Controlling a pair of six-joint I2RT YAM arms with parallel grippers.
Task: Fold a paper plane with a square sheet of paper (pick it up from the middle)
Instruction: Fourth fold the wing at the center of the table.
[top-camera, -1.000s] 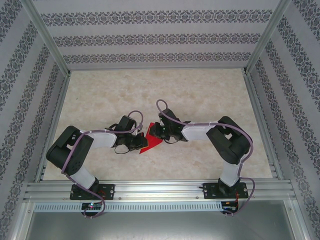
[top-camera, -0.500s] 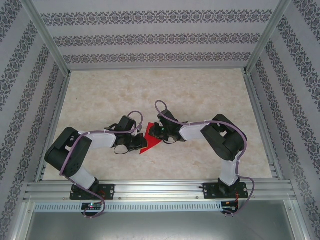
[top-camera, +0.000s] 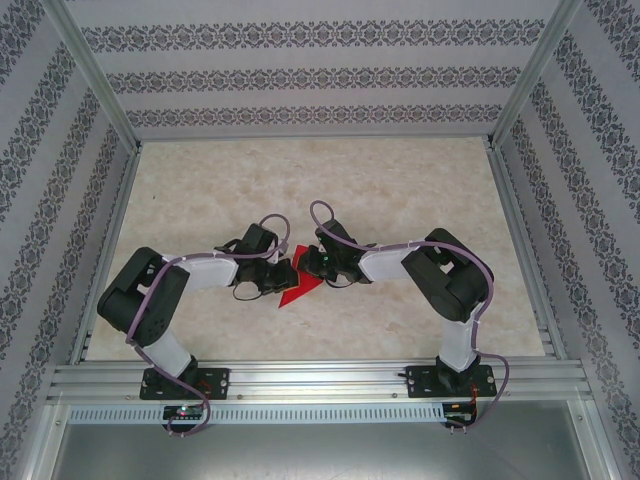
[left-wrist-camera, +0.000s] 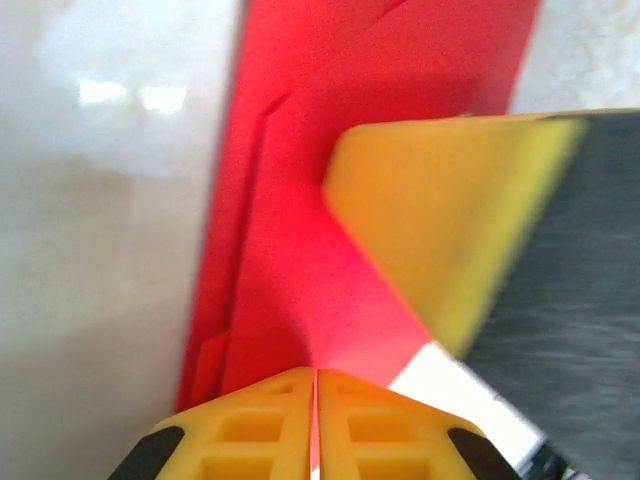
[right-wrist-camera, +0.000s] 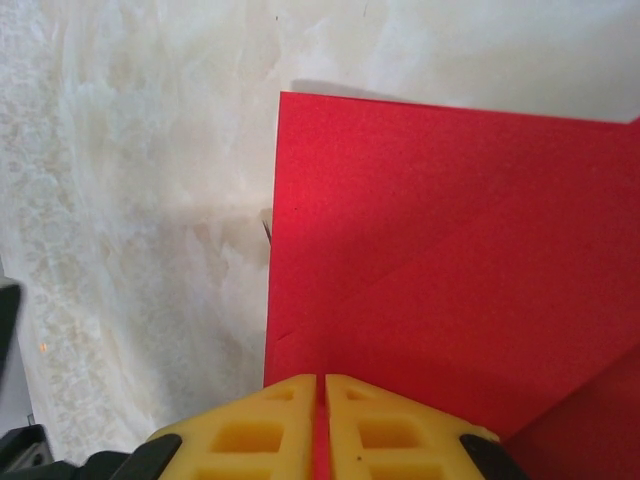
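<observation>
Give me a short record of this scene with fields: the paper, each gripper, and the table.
paper: red paper, partly folded, with creases and overlapping flaps
left gripper: shut, its fingertips on top of the red paper
right gripper: nearly shut, its fingertips on top of the red paper
placement: the two grippers meet at the paper, near the middle of the table
table: pale marbled surface

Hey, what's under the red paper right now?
The marbled tabletop shows around the folded red paper, with a shadow beside its edge. The spot directly beneath is hidden by the paper. The left gripper and right gripper each rest their fingertips on top of the paper.
</observation>
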